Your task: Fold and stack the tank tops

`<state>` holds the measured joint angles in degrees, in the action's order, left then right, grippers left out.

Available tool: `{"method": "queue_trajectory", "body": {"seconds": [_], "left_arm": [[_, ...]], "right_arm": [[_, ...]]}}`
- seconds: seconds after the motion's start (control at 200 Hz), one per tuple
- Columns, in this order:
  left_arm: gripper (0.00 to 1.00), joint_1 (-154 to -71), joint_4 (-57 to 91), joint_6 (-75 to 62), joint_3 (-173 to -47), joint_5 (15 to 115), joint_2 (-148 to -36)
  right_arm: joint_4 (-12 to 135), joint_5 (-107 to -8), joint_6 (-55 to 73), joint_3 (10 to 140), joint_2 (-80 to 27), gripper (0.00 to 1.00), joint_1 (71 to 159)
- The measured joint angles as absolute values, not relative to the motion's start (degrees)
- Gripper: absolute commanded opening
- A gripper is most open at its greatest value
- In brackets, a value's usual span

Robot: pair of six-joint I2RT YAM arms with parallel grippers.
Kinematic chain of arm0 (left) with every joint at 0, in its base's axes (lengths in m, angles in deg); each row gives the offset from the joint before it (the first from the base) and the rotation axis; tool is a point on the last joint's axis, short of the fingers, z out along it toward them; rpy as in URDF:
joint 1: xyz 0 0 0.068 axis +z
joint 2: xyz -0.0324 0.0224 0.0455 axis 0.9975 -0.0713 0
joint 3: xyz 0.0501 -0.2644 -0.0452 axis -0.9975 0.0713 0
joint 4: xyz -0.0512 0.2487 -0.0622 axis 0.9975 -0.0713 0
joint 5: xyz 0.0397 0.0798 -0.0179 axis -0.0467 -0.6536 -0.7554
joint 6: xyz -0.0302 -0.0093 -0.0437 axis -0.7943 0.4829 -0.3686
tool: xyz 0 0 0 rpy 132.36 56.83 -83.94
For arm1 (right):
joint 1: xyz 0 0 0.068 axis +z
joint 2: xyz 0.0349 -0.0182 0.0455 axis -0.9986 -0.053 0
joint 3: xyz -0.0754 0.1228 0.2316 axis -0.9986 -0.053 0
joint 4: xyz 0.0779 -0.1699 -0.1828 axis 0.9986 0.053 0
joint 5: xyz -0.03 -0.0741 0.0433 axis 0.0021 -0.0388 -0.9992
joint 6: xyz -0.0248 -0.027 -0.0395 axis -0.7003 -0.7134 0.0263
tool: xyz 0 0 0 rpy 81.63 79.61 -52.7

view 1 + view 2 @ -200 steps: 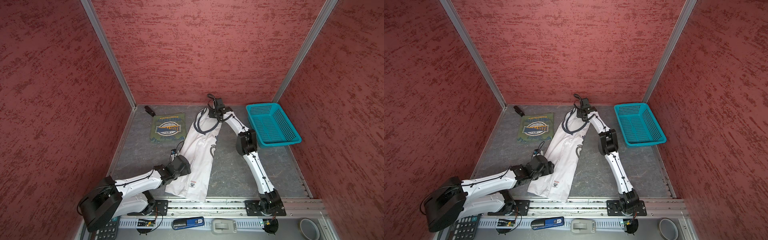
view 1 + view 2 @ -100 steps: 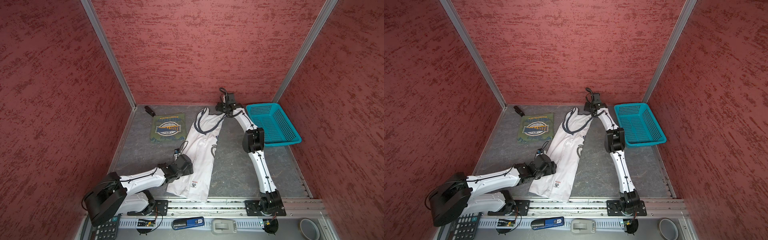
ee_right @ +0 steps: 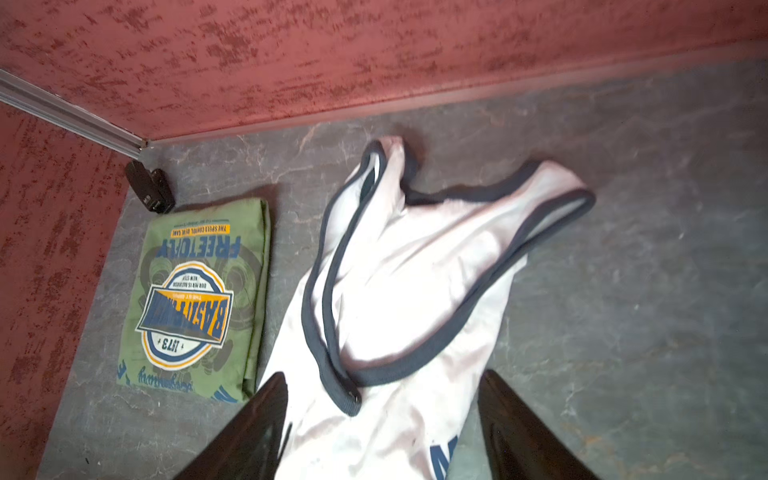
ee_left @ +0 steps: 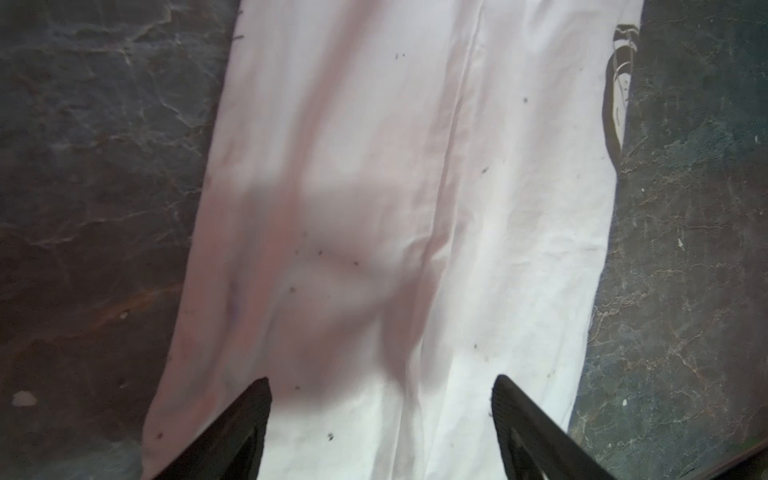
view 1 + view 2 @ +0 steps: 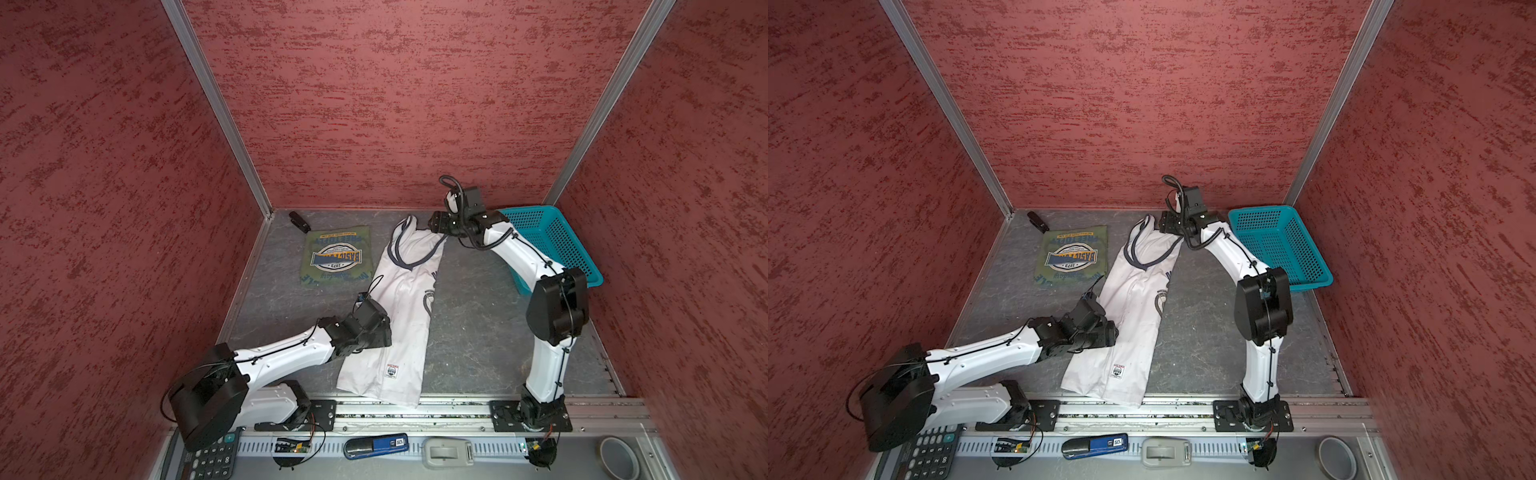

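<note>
The white tank top point(image 5: 399, 316) lies in the middle of the worktop point(image 5: 469, 332) as 1 long narrow strip, folded along its length; its hem reaches the front edge, and its 2 grey-trimmed straps point to the far edge; the strip runs a little slanted. In the right wrist view the straps point(image 3: 415, 266) lie loose and flat, and nothing holds them. The olive green tank top point(image 5: 336, 259) is folded to a small rectangle with the blue-yellow badge up; it lies near the far left corner, just beside the white one, so the 2 are not stacked.

The left gripper point(image 4: 380, 386) stands over the left side of the white strip, about halfway along it; its jaws are spread wide over the cloth and hold nothing. The right gripper point(image 3: 382, 376) is at the strap end, near the far edge; its jaws are also wide apart and empty, and the cloth lies below them.

A turquoise basket point(image 5: 557, 249) stands at the far right corner, partly behind the right arm; a small black object point(image 5: 300, 221) lies in the far left corner, near the green top.
</note>
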<state>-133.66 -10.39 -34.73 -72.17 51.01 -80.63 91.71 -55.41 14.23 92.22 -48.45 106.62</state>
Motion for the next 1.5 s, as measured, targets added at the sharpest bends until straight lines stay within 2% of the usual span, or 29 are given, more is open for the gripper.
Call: {"method": "queue_trajectory", "body": {"seconds": [0.15,0.296,0.701,0.902,1.082,1.187,1.387,1.498], "left_arm": [[0.83,-132.06,-10.19,-33.16,-72.17,52.50,-83.76],[0.83,-132.10,-9.45,-32.70,-72.13,53.66,-86.03],[0.83,-134.05,-2.52,-33.20,-72.15,53.74,-88.92],[0.83,-135.69,1.72,-33.64,-73.92,54.29,-92.37],[0.83,-137.07,4.61,-34.32,-77.90,55.41,-97.42],[0.84,-137.55,4.32,-34.43,-80.56,55.91,-99.78],[0.87,-138.51,-1.08,-34.54,-82.35,56.21,-98.27],[0.88,-139.71,-5.69,-34.99,-82.38,56.10,-92.08]], "right_arm": [[90.05,-55.39,15.67,82.62,-49.37,0.63,108.54],[89.70,-54.52,15.96,83.10,-54.24,0.54,109.22],[94.16,-48.13,14.43,107.10,-73.52,0.48,108.87],[98.79,-46.56,12.83,119.89,-81.08,0.48,107.69],[104.04,-45.90,10.56,137.99,-91.31,0.50,106.12],[106.77,-45.95,9.97,144.98,-94.88,0.56,105.37],[112.28,-46.89,9.31,145.13,-93.02,0.71,104.39],[113.22,-48.79,9.36,135.85,-84.38,0.74,104.11]]}}
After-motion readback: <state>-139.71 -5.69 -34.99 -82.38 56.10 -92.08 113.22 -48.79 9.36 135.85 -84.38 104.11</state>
